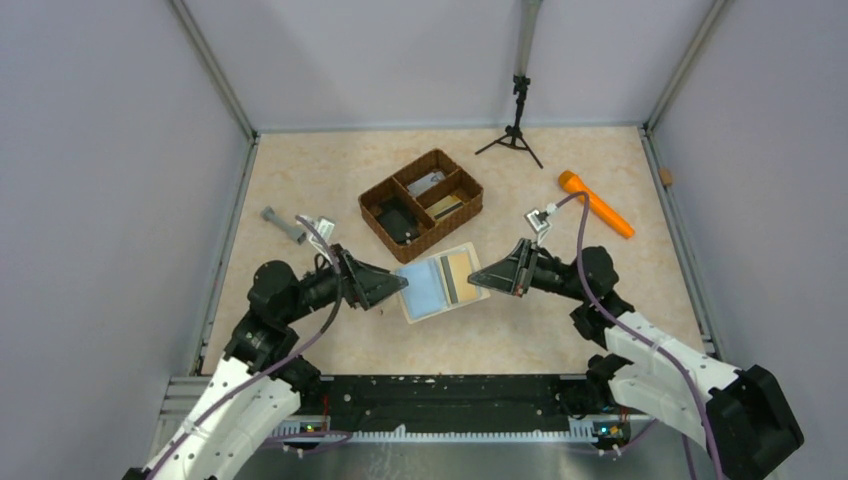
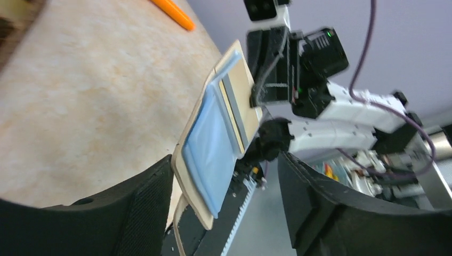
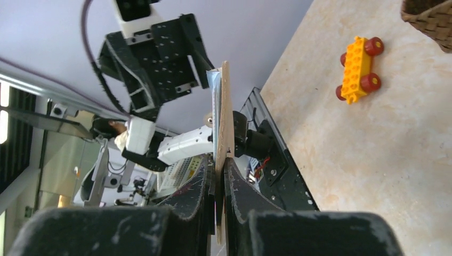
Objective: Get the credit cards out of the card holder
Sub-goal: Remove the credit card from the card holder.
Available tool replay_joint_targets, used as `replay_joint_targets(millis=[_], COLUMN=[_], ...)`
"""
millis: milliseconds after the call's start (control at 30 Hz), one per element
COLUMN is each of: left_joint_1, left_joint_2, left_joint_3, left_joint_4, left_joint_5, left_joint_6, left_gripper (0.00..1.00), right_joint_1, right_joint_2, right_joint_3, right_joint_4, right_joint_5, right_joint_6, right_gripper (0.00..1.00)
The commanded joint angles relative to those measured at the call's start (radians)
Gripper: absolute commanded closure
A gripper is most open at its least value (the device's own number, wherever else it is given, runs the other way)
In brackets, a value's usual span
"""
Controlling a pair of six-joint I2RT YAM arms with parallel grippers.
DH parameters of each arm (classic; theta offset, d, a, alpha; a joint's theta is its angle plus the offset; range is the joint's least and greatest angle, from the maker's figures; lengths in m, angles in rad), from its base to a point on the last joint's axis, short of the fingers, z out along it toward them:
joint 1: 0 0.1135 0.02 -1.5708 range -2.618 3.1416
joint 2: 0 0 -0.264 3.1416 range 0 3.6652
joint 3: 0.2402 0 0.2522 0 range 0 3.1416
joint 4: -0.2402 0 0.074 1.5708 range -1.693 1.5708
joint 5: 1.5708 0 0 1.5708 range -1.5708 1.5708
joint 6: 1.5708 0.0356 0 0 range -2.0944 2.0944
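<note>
Evidently unfinished: the right end effector pinches one edge of the open holder, while the left end effector gapes wide at its opposite edge. A tan card sits tucked inside, just beside that pinch, yet to be pulled.

**Bright, even light; blurred wrist foregrounds**

Lit evenly from above; faint, soft shadows just beside the card holder. Crisp around it in the top view. Slightly soft on its blue lining in the left wrist view. Dark and out of focus below it in both wrist views.
</note>
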Motion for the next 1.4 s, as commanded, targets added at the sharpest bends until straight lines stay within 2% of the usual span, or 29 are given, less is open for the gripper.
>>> replay_joint_targets(millis=[0, 67, 133, 233, 267, 333, 400, 467, 600, 867, 1200, 1367], left_joint_1=[0.005, 0.005, 0.005, 0.005, 0.005, 0.003, -0.014, -0.038, -0.103, -0.223, -0.229, -0.229], left_joint_2=[-0.014, -0.01, -0.009, -0.006, -0.004, 0.003, 0.013, 0.031, 0.078, 0.252, 0.359, 0.376], left_joint_3=[0.174, 0.199, 0.202, 0.18, 0.169, 0.104, 0.001, -0.046, -0.035, -0.017, 0.006, -0.002], left_joint_4=[-0.48, -0.537, -0.544, -0.49, -0.458, -0.284, -0.011, 0.107, 0.147, 0.282, 0.326, 0.383], left_joint_5=[-0.294, -0.314, -0.275, -0.163, -0.113, 0.012, 0.088, 0.065, 0.0, -0.038, -0.051, -0.034], left_joint_6=[0.303, 0.332, 0.324, 0.276, 0.251, 0.135, -0.023, -0.075, -0.058, -0.06, -0.056, -0.082], left_gripper=[0.22, 0.2, 0.21, 0.28, 0.33, 0.4, 0.44, 0.46, 0.46, 0.49, 0.52, 0.58], right_joint_1=[0.011, 0.01, 0.01, 0.011, 0.01, 0.011, 0.01, 0.01, 0.011, 0.013, 0.023, 0.038], right_joint_2=[-0.02, -0.018, -0.019, -0.018, -0.018, -0.015, -0.011, -0.003, 0.012, 0.035, 0.063, 0.083], right_joint_3=[0.001, 0.013, 0.019, 0.022, 0.023, 0.02, 0.017, 0.011, -0.009, -0.013, -0.029, -0.037], right_joint_4=[-0.053, -0.097, -0.122, -0.142, -0.144, -0.133, -0.113, -0.079, -0.018, 0.032, 0.14, 0.161], right_joint_5=[0.074, 0.092, 0.101, 0.116, 0.118, 0.116, 0.106, 0.094, 0.075, 0.043, 0.014, 0.01], right_joint_6=[-0.057, -0.088, -0.11, -0.127, -0.132, -0.131, -0.124, -0.11, -0.076, -0.052, 0.008, 0.016], right_gripper=[1.0, 1.0, 1.0, 1.0, 1.0, 1.0, 1.0, 1.0, 1.0, 1.0, 1.0, 1.0])
